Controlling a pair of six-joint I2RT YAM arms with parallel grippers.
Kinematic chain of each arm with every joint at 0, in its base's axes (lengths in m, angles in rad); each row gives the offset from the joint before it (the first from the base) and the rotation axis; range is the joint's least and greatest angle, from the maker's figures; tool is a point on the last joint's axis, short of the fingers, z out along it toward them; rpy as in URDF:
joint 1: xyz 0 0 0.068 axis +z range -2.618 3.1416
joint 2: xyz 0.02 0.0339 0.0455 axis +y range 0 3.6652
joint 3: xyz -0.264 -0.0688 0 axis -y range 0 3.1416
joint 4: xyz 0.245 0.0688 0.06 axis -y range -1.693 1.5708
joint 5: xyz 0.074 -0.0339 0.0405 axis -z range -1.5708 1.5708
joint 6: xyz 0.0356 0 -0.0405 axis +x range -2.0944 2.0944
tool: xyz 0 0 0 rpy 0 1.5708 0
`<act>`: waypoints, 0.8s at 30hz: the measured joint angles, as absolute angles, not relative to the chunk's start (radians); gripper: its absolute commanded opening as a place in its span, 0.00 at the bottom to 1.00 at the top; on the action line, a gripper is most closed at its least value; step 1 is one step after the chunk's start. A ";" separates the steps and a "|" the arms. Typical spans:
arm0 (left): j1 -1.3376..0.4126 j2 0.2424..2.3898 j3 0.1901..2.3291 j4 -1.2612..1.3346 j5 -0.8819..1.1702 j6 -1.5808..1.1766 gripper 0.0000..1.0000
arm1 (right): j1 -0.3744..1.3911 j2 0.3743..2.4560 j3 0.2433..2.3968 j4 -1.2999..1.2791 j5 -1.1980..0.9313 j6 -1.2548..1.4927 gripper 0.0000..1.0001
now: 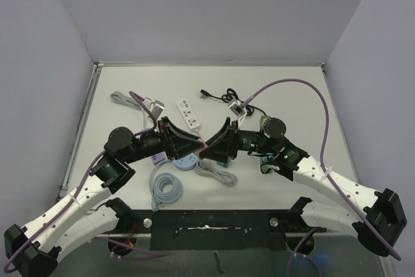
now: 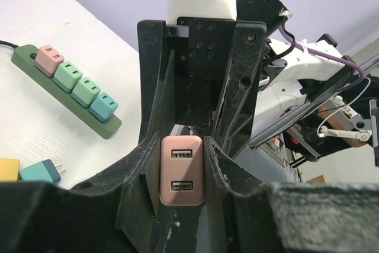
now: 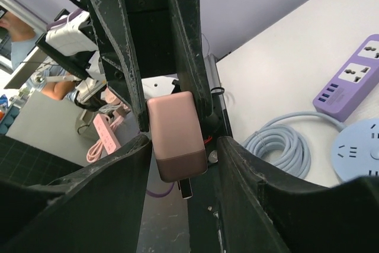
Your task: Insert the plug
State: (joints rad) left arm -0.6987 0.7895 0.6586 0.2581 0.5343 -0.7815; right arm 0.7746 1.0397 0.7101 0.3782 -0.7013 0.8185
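Locating the task's thing first: find the pink, rounded-corner plastic charger plug raised clear of the white desk, at the point where both hands meet. Read the left hand as closed on it, with black fingers pressed against the two long side walls. Treat the right hand as undetermined: flanks the same block from the opposite end, but cannot tell from either wrist view whether clamped or merely standing beside it.

Expect a light, rigid shell with no give. Judge the smooth walls as somewhat slippery under a sideways load.

Take hold across the flat side walls, near mid-height. Keep clear of the face carrying two USB ports and of the metal prong projecting from the darker end. Leave that end fully exposed for insertion. Avoid pinching on the rounded corners, where the block is likely to slip out. Keep the grip square to the prong, since the push will tend to rotate the block between the fingers. Guard the prong against side knocks; probably thin and bendable.

Note candidate sockets on the desk: purple rectangular power strip and pale-blue round socket hub, neither yet aligned with the plug.
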 measured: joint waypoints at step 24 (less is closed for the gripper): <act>-0.678 0.786 0.815 -0.144 0.608 -0.614 0.42 | 0.786 1.048 0.710 0.377 -0.825 0.719 0.04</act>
